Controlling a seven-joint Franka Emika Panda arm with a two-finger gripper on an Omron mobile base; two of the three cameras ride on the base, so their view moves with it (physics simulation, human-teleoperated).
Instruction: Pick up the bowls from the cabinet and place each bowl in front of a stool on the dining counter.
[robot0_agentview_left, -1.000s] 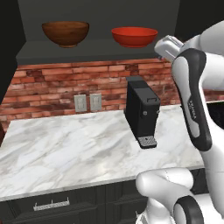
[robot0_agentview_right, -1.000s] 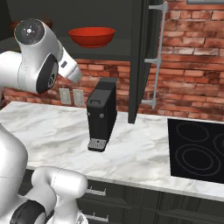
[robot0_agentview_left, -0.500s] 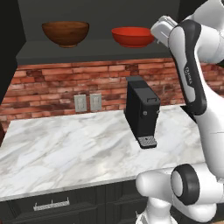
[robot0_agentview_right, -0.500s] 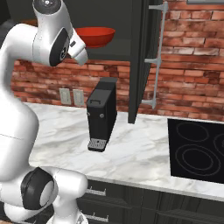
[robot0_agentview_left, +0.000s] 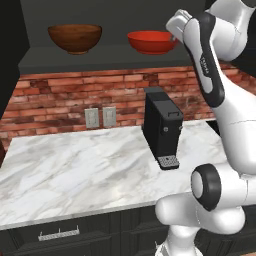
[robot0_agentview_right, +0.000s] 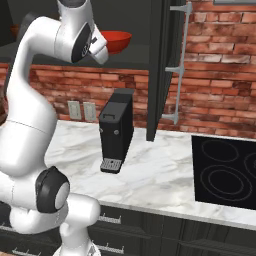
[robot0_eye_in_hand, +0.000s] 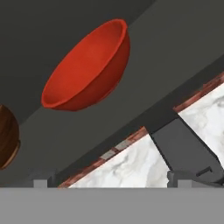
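My gripper (robot0_eye_in_hand: 111, 177) is spread wide and holds nothing — the red bowl (robot0_eye_in_hand: 87, 65) sits in the upper middle of the hand view on the cabinet shelf (robot0_agentview_left: 115, 57), the wooden bowl (robot0_agentview_left: 75, 37) at the left edge.

Hidden and cut off
The arm covered the red bowl's (robot0_agentview_left: 150, 41) right rim; the wooden bowl (robot0_eye_in_hand: 6, 138) seemed cropped by the hand view's edge.
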